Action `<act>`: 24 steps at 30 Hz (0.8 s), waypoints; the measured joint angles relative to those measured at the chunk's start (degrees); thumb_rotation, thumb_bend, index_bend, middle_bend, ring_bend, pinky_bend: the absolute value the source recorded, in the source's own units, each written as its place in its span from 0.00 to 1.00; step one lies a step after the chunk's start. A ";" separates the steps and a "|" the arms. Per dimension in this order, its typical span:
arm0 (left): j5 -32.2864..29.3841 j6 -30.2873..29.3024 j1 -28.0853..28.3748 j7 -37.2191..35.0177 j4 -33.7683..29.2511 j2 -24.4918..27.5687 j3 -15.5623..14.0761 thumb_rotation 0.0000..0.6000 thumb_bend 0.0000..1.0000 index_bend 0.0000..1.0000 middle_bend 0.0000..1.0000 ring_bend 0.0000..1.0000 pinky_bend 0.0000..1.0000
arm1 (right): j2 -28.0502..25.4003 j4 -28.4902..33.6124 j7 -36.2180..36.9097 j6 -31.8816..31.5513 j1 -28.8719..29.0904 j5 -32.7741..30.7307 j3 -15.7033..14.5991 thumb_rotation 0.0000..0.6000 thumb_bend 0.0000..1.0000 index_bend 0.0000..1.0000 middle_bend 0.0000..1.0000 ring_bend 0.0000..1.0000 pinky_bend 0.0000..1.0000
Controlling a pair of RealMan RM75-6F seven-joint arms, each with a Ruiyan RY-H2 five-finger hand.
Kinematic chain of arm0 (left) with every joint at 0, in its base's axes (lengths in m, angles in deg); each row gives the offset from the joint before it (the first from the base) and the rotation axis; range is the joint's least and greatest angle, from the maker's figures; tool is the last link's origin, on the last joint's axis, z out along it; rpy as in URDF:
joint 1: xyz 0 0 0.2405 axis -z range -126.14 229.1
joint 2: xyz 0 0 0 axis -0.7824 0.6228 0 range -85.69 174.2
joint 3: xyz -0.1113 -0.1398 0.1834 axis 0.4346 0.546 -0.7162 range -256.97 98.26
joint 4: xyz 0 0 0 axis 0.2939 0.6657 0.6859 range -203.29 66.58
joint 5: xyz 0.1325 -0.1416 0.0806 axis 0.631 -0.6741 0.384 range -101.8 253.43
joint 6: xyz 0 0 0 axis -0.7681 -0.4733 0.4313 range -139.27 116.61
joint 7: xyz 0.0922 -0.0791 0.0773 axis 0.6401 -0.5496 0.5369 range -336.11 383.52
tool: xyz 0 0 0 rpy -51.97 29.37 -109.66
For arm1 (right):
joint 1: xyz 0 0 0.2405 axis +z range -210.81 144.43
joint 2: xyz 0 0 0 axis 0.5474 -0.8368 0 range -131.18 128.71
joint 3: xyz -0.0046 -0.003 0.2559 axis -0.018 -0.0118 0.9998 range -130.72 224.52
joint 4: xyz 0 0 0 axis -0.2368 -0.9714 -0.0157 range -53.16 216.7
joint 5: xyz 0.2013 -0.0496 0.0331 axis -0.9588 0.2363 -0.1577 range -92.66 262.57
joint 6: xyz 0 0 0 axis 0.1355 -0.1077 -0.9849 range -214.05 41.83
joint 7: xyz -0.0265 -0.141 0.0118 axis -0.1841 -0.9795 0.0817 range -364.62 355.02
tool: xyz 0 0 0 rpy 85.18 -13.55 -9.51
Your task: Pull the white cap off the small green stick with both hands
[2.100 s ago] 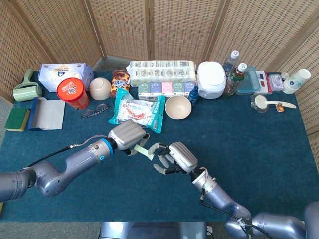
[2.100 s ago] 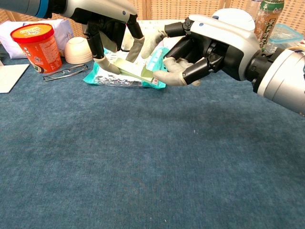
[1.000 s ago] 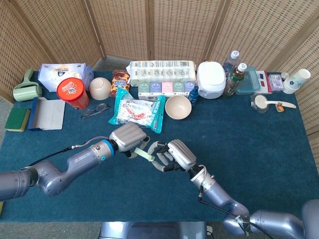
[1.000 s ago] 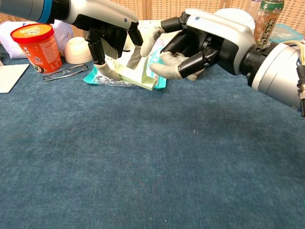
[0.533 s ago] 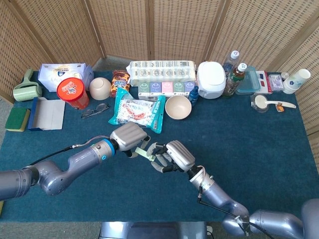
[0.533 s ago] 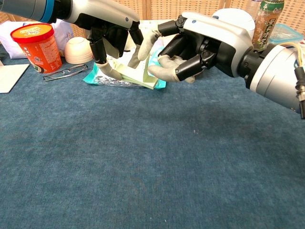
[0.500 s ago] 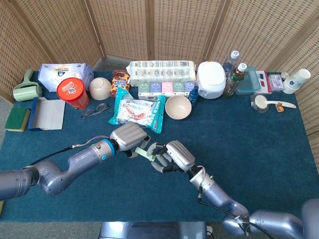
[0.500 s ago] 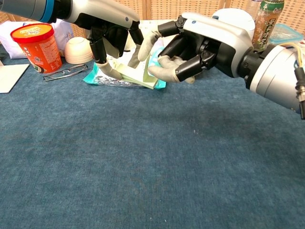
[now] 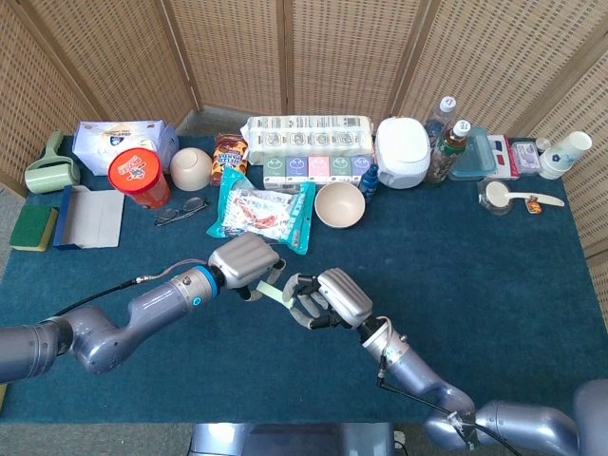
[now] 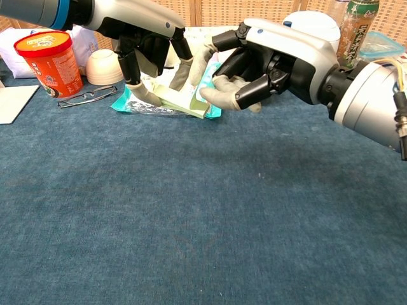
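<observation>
The small pale green stick (image 10: 172, 100) hangs tilted above the blue table, its right end lower. My left hand (image 10: 143, 32) pinches its upper left part from above. My right hand (image 10: 273, 57) reaches in from the right, and its thumb and fingers are close to the stick's right end; no white cap shows. In the head view the stick (image 9: 275, 291) bridges the left hand (image 9: 245, 261) and the right hand (image 9: 332, 296) at the table's front centre.
Right behind the hands lies a teal snack packet (image 9: 258, 215), with a beige bowl (image 9: 339, 204) to its right. Glasses (image 10: 86, 96) and a red tub (image 10: 52, 60) stand to the left. Boxes, bottles and cups line the table's far edge.
Over two seconds my right hand stayed near the stick's end and closed its fingers a little. In the last half second both hands have barely moved.
</observation>
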 measured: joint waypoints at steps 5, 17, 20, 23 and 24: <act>0.22 -0.05 0.02 -0.04 -0.26 0.15 -0.08 1.00 0.40 0.73 1.00 1.00 1.00 | -0.03 -0.01 0.09 -0.07 0.02 0.04 -0.02 1.00 0.43 0.51 0.90 0.97 0.79; -0.09 0.04 0.33 0.08 0.07 -0.07 -0.43 1.00 0.40 0.73 1.00 1.00 1.00 | 0.29 -0.19 0.10 0.03 0.20 -0.01 -0.08 1.00 0.43 0.54 0.90 0.97 0.79; -0.18 0.02 0.36 0.05 0.16 -0.19 -0.48 1.00 0.40 0.73 1.00 1.00 1.00 | 0.38 -0.29 0.07 0.03 0.24 -0.01 -0.11 1.00 0.44 0.54 0.90 0.97 0.79; -0.14 -0.13 0.32 0.01 0.26 -0.36 -0.54 1.00 0.40 0.73 1.00 1.00 1.00 | 0.50 -0.40 -0.09 0.07 0.28 0.00 -0.18 1.00 0.45 0.55 0.90 0.97 0.79; -0.11 -0.15 0.31 0.00 0.30 -0.42 -0.56 1.00 0.40 0.73 1.00 1.00 1.00 | 0.54 -0.44 -0.13 0.08 0.30 0.00 -0.19 1.00 0.45 0.56 0.90 0.97 0.79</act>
